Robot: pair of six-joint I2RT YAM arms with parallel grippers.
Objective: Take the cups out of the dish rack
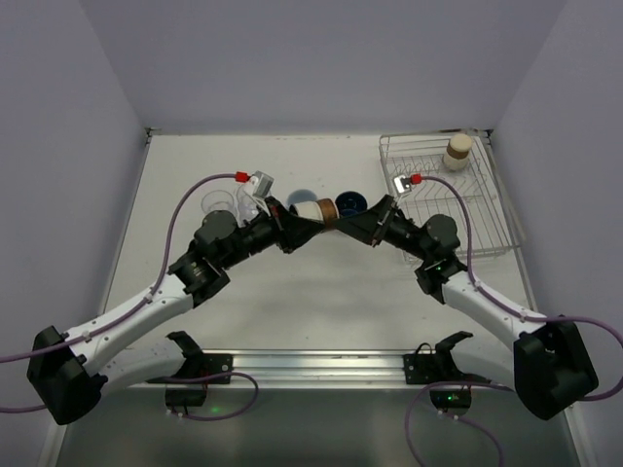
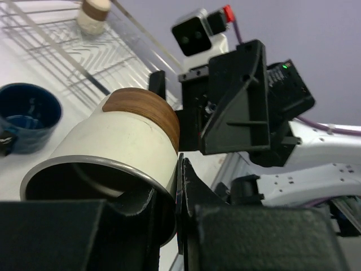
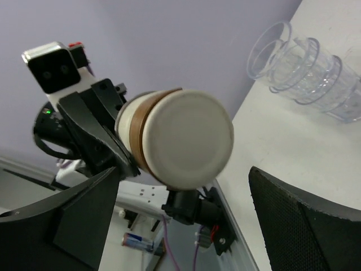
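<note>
left gripper (image 1: 290,216): clenched on the mouth end of a cream-coloured cup with a brown band (image 1: 316,210). the cup is held on its side above the white table (image 1: 321,292), flat base pointing toward the right arm.

right gripper (image 1: 355,219): released. in the right wrist view its two black fingers (image 3: 304,226) stand wide apart, and the cup base sits in the gap ahead of them, not touched. the two grippers face each other with the cup between them.

silver wire dish rack (image 1: 458,204): far right corner of the table. a second cream cup with a brown band (image 1: 458,151) stands at its far edge.

dark blue mug (image 1: 348,202): on the table just behind the grippers, mouth up (the left wrist view shows its inside).

clear glass tumblers (image 3: 304,68): close together on the table, left of the held cup, out of the rack.

no lettering is readable on the cups or rack.
</note>
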